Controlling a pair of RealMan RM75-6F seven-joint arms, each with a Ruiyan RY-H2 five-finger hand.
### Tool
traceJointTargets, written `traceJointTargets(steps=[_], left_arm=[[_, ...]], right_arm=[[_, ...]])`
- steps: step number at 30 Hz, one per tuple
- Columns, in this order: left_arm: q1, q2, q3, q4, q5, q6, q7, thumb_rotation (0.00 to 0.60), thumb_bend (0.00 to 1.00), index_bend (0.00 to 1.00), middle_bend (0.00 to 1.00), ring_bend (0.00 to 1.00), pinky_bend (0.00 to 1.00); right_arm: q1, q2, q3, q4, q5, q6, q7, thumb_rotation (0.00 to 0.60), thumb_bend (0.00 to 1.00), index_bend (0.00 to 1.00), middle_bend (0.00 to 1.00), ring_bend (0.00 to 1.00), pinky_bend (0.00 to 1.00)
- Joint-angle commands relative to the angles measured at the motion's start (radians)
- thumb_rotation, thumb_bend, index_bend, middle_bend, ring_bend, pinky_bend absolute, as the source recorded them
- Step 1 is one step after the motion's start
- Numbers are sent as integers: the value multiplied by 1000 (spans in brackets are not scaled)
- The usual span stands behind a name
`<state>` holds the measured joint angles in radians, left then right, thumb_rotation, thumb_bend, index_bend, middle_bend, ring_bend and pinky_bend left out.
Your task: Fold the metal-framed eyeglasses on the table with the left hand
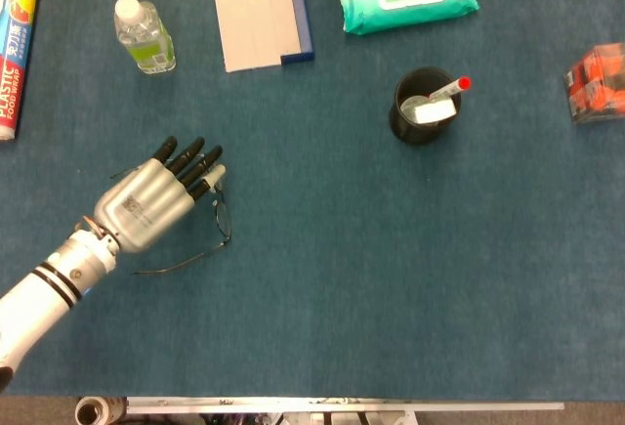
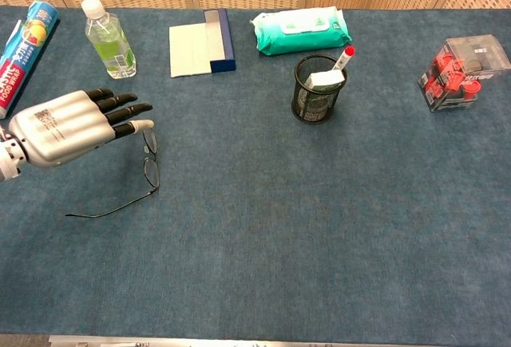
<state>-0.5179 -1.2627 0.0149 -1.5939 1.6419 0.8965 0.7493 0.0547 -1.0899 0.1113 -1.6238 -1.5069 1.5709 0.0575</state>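
- The left hand (image 1: pixel 146 205) is hovering over the eyeglasses (image 1: pixel 217 218), which are lying open on the blue desk (image 1: pixel 391 269), well in front of the water bottle (image 1: pixel 145 36).
- Its fingers (image 2: pixel 120 112) are stretching out flat and slightly apart, gripping nothing, covering the temple nearer the water bottle.
- The other temple is trailing free, farther from the water bottle.
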Motion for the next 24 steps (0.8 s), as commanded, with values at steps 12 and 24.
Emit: traceJointTargets(steps=[12,24], left_arm=[[-18,-53,25,47,-18,5,1,600,839,58,0,0,166],[-34,-64,35,76,-48,-4,-1,600,840,57,0,0,166]], right_arm=[[-4,5,2,-5,-1,7,3,600,539,589,515,358,357],[-3,3,1,-2,5,-2,1,600,539,589,515,358,357]])
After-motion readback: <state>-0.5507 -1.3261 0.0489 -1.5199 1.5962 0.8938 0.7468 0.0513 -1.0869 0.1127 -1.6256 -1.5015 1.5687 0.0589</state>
